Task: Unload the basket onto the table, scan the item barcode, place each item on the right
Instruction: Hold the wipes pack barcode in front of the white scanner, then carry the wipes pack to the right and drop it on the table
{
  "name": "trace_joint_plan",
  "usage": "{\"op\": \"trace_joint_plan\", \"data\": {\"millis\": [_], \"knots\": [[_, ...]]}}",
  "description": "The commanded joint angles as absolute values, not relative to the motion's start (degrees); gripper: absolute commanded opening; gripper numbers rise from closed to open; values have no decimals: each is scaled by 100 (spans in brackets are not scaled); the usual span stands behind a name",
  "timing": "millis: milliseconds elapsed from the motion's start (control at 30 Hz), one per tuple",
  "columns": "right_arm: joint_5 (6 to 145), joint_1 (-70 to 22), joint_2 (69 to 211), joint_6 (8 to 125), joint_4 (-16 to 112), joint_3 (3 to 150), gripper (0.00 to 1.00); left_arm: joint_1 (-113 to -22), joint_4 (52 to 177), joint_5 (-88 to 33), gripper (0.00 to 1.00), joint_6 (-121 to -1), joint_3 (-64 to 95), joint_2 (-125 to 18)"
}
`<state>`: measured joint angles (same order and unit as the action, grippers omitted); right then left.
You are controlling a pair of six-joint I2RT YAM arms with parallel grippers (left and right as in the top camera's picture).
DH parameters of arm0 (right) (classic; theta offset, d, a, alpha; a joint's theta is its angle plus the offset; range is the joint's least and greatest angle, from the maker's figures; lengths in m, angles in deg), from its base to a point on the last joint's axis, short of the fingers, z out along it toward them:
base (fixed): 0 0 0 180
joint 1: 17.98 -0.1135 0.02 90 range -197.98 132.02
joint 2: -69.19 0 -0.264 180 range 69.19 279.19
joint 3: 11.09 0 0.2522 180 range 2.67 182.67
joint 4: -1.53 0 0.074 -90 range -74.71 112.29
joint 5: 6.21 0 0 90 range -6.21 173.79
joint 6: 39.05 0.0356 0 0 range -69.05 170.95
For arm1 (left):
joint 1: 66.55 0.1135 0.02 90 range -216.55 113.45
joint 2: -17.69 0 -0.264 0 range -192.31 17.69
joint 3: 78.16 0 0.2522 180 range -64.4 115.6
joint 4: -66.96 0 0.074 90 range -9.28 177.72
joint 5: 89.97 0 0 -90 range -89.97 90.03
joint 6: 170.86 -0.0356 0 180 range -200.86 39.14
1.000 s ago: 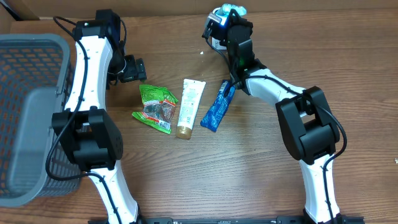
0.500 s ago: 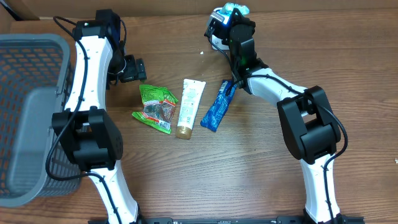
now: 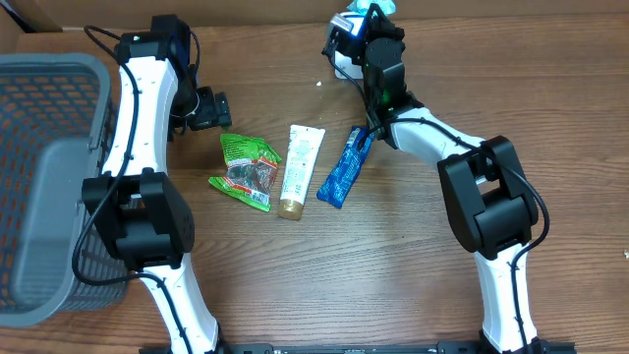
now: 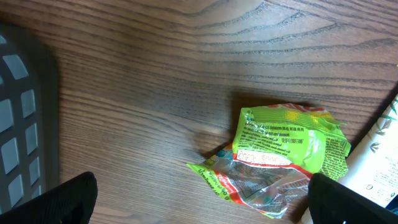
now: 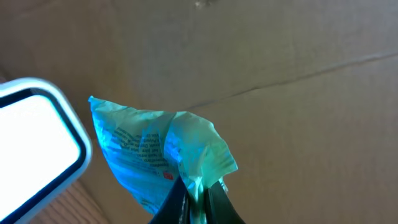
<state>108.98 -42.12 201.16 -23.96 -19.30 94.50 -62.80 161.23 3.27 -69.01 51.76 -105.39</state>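
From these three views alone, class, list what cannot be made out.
Barcode on teal packet: right wrist view, print too small, folds hide part.
Same packet, overhead: cut by top edge, partly behind right gripper.
White-framed device: right wrist view, cut by left edge, face washed out.
White tube: left wrist view, cut by right edge.

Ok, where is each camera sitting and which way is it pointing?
Overhead: above the table, looking down; left arm, right arm, basket, green packet show.
Left wrist: on the left arm, looking down at the green packet; open left gripper, fingertips in the bottom corners.
Right wrist: faces a cardboard wall; right gripper pinches a teal packet beside a white device.
Shared: overhead and left wrist both see the green packet.
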Motion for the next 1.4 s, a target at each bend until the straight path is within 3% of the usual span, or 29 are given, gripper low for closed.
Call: {"op": "trace_joint_plan", "data": {"millis": [0, 100, 233, 433, 500, 600, 800, 933, 1133, 1367], "knots": [[10872, -4339, 19460, -2595, -1394, 9581, 4, -6330, 16121, 303, 100, -6842, 5156, -10404], [10634, -4426, 18555, -2272, 297, 9579, 4, -6330, 16121, 303, 100, -6842, 5156, -10404], [10496, -4553, 17692, -833, 1347, 9579, 4, -6330, 16121, 303, 100, -6842, 5156, -10404], [9147, -4647, 16752, 2034, 3128, 9579, 4, -6330, 16121, 303, 100, -6842, 5156, -10404], [9119, -4592, 16695, 4023, 3880, 9579, 4, -6330, 16121, 303, 99, -6842, 5156, -10404], [8817, -4380, 16719, 5671, 5453, 9561, 4, -6330, 16121, 303, 100, -6842, 5156, -10404], [8642, -3425, 16737, 6648, 6791, 9382, 4, -6330, 16119, 303, 100, -6842, 5156, -10404], [8105, -2258, 16739, 6926, 7012, 9043, 4, -6330, 16121, 303, 99, -6842, 5156, -10404], [6909, -271, 16817, 7687, 5971, 7896, 4, -6330, 16121, 303, 100, -6842, 5156, -10404], [6245, 995, 17204, 8237, 5016, 7273, 4, -6330, 16121, 303, 100, -6842, 5156, -10404]]}}
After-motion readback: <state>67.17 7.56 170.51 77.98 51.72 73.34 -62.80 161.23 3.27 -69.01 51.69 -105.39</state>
